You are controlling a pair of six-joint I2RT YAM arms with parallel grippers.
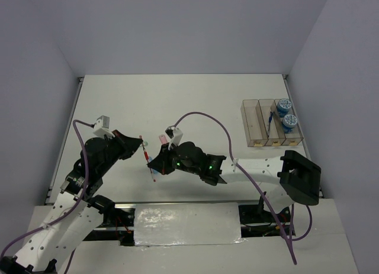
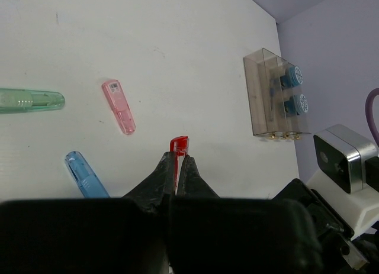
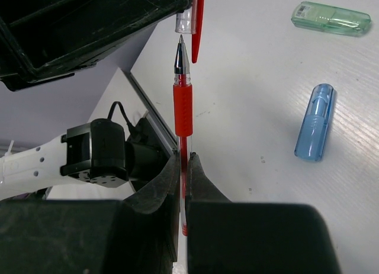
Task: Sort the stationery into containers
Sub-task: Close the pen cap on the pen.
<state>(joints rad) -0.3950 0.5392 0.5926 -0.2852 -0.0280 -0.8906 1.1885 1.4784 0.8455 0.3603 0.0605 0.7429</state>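
Observation:
My right gripper (image 3: 183, 158) is shut on the thin red pen (image 3: 182, 108), its bare tip pointing at the red cap (image 3: 195, 19). My left gripper (image 2: 177, 158) is shut on that cap (image 2: 179, 145). The two grippers (image 1: 140, 145) (image 1: 156, 161) meet at the table's near middle. Green (image 2: 29, 100), pink (image 2: 118, 106) and blue (image 2: 86, 174) oblong pieces lie on the table. The three joined clear bins (image 1: 254, 123) stand at the right. Two blue-and-white rolls (image 1: 285, 105) (image 1: 289, 121) sit in the rightmost bin. A blue pen (image 1: 271, 121) lies in the bin beside them. No clips show.
White table with grey walls at the back and both sides. The table's near edge and the arm bases lie close behind both grippers. The right arm's cable (image 1: 207, 117) arcs above the table middle.

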